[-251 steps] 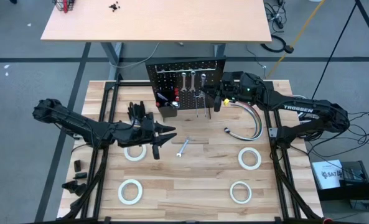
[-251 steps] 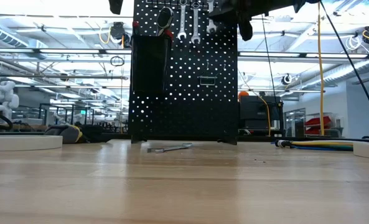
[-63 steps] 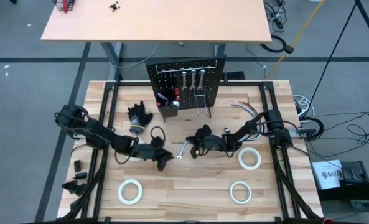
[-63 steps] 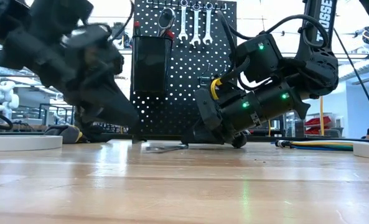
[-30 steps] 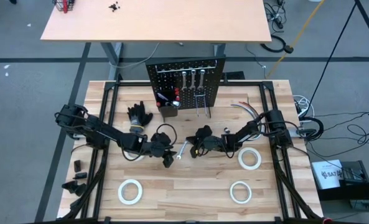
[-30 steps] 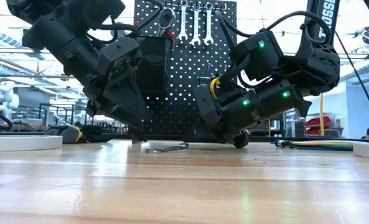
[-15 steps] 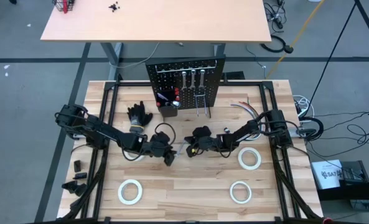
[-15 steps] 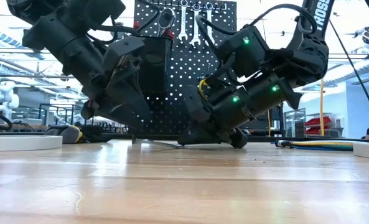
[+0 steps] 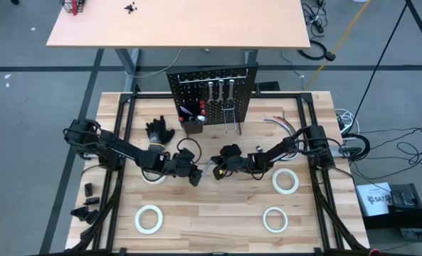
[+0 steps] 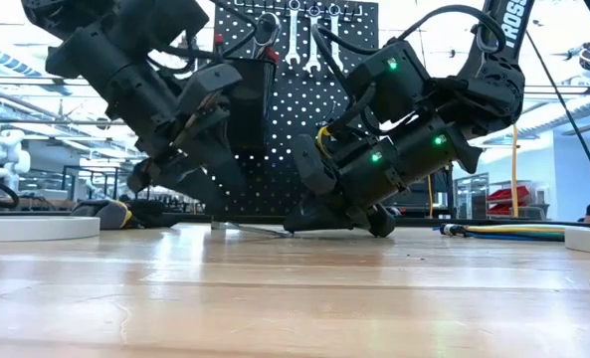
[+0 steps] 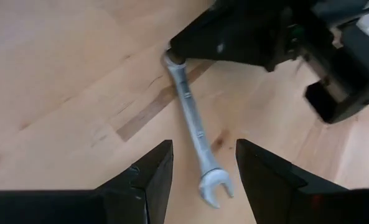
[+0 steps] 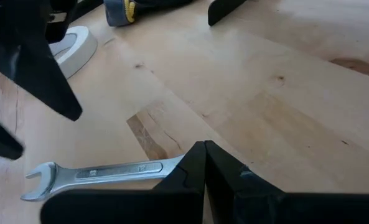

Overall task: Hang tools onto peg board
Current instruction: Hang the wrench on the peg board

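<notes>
Where right gripper [image 12: 203,163] pinches wrench [image 11: 193,127] end — left gripper [image 11: 203,168] agape (hovering above other end), bare wood around.

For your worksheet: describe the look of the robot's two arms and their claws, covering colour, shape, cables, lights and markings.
Both arms are dark, jointed and bulky. The left claw has two flat, black, wedge-shaped fingers; the right claw has matching black fingers. In the low view the right arm shows small green lights, a yellow ring at one joint, looping black cables and white lettering on its upper link. The left arm carries black cabling too.
</notes>
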Robot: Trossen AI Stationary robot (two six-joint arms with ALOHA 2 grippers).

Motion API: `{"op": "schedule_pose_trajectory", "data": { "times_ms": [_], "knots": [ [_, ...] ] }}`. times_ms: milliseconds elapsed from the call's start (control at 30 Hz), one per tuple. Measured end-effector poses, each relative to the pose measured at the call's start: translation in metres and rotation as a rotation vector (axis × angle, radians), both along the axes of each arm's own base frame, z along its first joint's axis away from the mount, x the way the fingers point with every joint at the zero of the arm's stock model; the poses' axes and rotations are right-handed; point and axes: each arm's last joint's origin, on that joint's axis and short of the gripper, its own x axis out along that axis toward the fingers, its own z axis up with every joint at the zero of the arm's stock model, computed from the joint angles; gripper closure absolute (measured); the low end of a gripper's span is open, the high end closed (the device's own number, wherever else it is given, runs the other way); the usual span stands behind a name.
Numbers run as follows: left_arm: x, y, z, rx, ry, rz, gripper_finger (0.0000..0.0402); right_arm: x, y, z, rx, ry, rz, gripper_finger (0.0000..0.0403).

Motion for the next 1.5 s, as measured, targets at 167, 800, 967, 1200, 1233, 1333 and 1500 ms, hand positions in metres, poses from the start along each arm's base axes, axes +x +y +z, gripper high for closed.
{"op": "schedule_pose_trajectory", "data": {
  "times_ms": [167,800,967,1200,1233,1333,1500],
  "knots": [
    [0.010,-0.002,-0.006,0.025,0.032,-0.019,0.0223,0.000,-0.001,0.000,0.002,0.000,0.001,0.0403],
    [0.032,-0.005,-0.024,0.132,0.224,-0.086,0.0223,0.000,0.000,0.000,0.017,0.003,0.013,0.0403],
    [0.032,-0.005,-0.030,0.122,0.247,-0.096,0.0223,0.000,0.000,0.000,0.017,0.003,0.013,0.0403],
    [0.031,-0.005,-0.034,0.118,0.270,-0.103,0.0225,0.000,0.000,0.000,0.017,0.004,0.013,0.0403],
    [0.031,-0.005,-0.034,0.118,0.272,-0.103,0.0227,0.000,0.000,0.000,0.017,0.004,0.013,0.0403],
    [0.031,-0.005,-0.035,0.125,0.277,-0.098,0.0240,0.000,0.000,0.000,0.018,0.002,0.013,0.0403],
    [0.030,-0.004,-0.035,0.155,0.283,-0.085,0.0278,0.000,0.000,0.001,0.029,-0.008,0.007,0.0403]
  ]
}}
